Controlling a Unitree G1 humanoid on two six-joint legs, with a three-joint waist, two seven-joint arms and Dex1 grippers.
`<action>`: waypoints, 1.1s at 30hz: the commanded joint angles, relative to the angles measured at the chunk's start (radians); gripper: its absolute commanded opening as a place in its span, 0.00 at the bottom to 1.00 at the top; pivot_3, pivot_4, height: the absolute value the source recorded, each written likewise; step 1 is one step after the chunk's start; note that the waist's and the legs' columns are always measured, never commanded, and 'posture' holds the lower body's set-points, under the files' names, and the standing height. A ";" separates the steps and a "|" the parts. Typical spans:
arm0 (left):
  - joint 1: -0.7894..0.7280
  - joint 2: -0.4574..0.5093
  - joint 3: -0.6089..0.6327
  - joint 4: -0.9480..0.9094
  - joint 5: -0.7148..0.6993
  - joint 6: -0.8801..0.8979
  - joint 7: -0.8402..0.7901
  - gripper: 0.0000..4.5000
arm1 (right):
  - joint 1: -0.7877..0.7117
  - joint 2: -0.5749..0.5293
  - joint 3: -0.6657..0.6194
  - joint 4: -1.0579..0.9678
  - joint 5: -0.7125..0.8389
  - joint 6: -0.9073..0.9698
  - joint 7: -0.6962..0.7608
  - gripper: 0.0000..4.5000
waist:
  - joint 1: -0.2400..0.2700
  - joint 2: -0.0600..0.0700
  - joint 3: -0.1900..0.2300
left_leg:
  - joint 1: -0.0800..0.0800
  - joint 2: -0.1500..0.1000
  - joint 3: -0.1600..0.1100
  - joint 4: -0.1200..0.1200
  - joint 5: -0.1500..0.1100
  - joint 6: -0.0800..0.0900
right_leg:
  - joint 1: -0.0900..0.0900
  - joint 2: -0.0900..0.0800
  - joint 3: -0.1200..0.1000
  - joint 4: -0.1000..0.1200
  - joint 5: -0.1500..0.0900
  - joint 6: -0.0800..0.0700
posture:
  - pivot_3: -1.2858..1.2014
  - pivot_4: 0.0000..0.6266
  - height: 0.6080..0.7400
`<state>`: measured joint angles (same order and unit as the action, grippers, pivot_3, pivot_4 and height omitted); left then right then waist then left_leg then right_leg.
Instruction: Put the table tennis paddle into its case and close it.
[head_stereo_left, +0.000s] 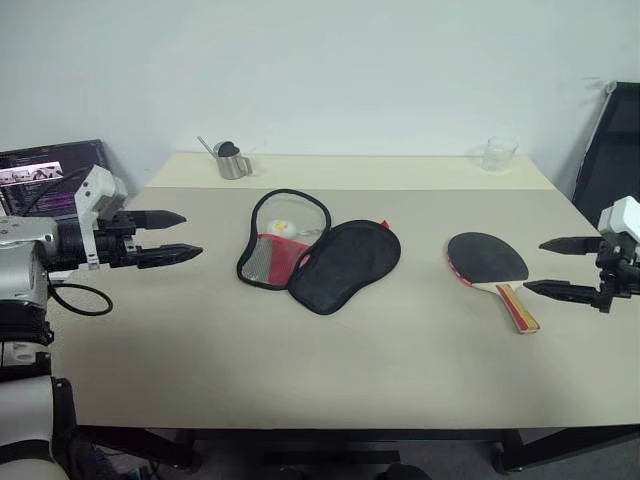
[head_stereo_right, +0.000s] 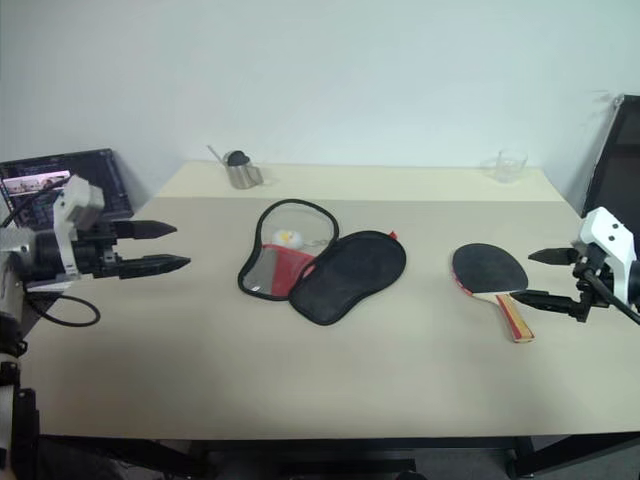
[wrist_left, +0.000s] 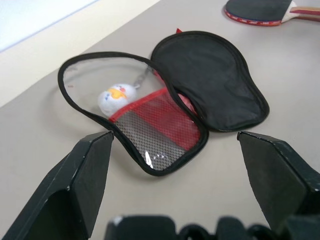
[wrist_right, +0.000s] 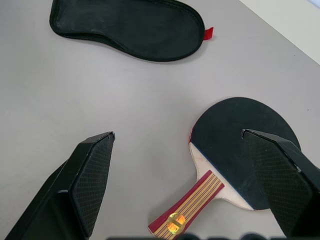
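The case (head_stereo_left: 320, 255) lies unzipped and spread flat at the table's middle, its black half on the right and its clear, red-mesh half (wrist_left: 145, 120) with a small white ball charm (wrist_left: 116, 96) on the left. The table tennis paddle (head_stereo_left: 490, 262) rests black face up right of it, handle (wrist_right: 187, 210) toward the front. My left gripper (head_stereo_left: 172, 237) hovers open over the table's left side, pointing at the case, apart from it. At the right edge my right gripper (head_stereo_left: 555, 266) is open with nothing between its fingers, just right of the paddle.
A metal cup (head_stereo_left: 232, 160) with a spoon stands at the back left and a clear glass (head_stereo_left: 499, 153) at the back right. A laptop (head_stereo_left: 50, 175) sits off the table's left; a black chair (head_stereo_left: 612, 160) stands at the right.
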<state>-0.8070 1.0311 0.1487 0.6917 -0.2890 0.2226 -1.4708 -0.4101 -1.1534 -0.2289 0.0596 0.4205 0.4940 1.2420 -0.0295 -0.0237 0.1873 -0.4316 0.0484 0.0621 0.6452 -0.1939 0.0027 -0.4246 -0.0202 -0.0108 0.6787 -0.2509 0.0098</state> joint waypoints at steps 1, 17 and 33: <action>0.011 0.036 0.045 -0.053 -0.021 0.019 0.021 0.97 | -0.043 -0.003 -0.003 -0.017 0.014 0.001 0.005 1.00 | 0.000 0.000 0.000 | 0.000 0.000 0.000 0.000 0.000 0.000 | 0.000 0.000 0.000 0.000 0.000 0.000 | 0.52 0.24 1.00; -0.109 -0.303 -0.054 0.295 0.163 -0.048 0.505 0.97 | -0.020 0.014 -0.040 -0.047 0.015 0.012 -0.045 1.00 | 0.024 -0.001 0.000 | 0.000 -0.001 0.000 0.001 0.000 0.000 | 0.002 0.001 0.000 0.000 0.001 0.002 | 0.52 0.24 1.00; -0.273 -0.496 -0.078 0.525 0.239 0.004 0.669 0.97 | 0.172 -0.021 -0.219 -0.207 0.053 0.112 -0.087 1.00 | 0.023 -0.002 0.000 | 0.000 -0.003 0.000 0.001 0.000 0.000 | 0.001 0.002 0.000 0.000 0.001 0.002 | 0.52 0.24 1.00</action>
<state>-1.0506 0.5268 0.0630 1.2228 -0.0529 0.2310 -0.8133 -0.2401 -1.1558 -0.3942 -0.1109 0.4548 0.5961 1.1656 -0.0062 -0.0255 0.1875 -0.4317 0.0456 0.0615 0.6463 -0.1937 0.0025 -0.4231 -0.0183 -0.0113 0.6790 -0.2504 0.0118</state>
